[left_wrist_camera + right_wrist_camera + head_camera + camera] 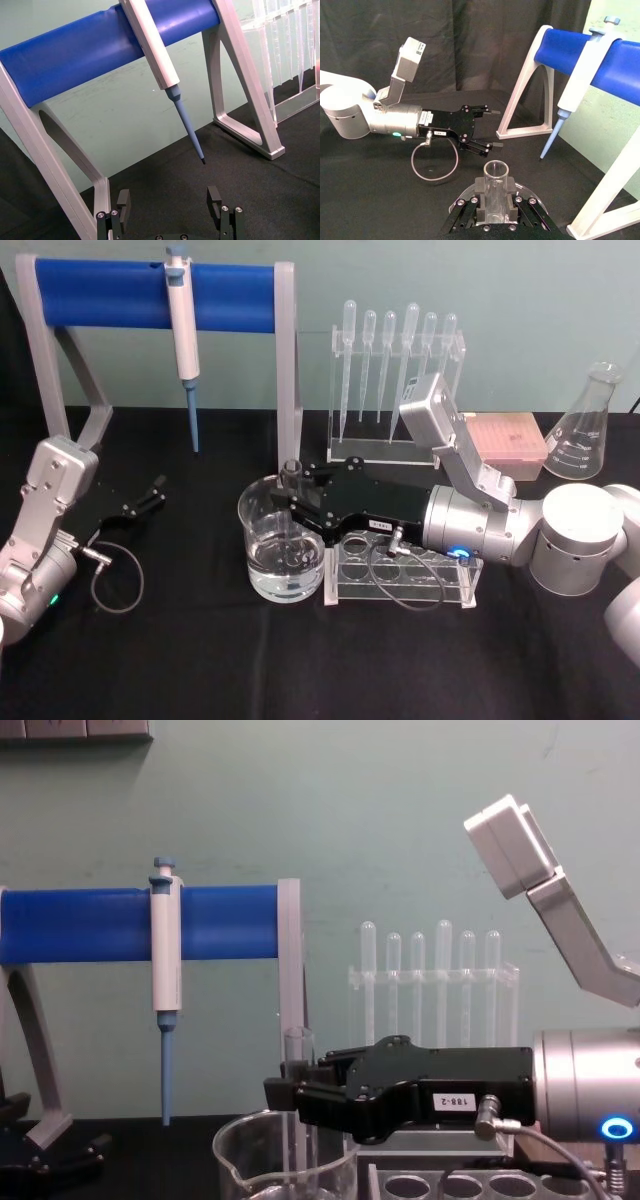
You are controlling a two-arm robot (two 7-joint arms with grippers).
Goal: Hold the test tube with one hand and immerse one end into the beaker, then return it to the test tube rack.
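While the right gripper [291, 483] is reaching in across the table from the right, its two black jaws are closing narrowly on the test tube [299, 1052] and clamping it a little below the open rim. The tube is standing upright. Its rim is projecting above the jaws and its lower part is hanging down inside the beaker [255, 540]. The beaker is sitting near the middle of the black table cover [200, 660] and is holding clear liquid in its lower part. Whether the closed end of the tube is touching the beaker floor cannot be told.

The test tube rack [470, 590] is lying just beside the beaker on the robot's right, under the right wrist, with its round holes facing up. The right arm's body is passing over the rack.

The left gripper [169, 199] is resting low at the left of the table, well apart from the beaker. Its jaws are standing wide apart and are gripping nothing.

Behind the work area, a micropipette [182, 335] is hanging from the blue bar [110, 295] of a grey stand. Thin plastic pipettes [390, 350] are standing in a clear holder further to the right, and a conical flask [585, 430] is standing at the far right.
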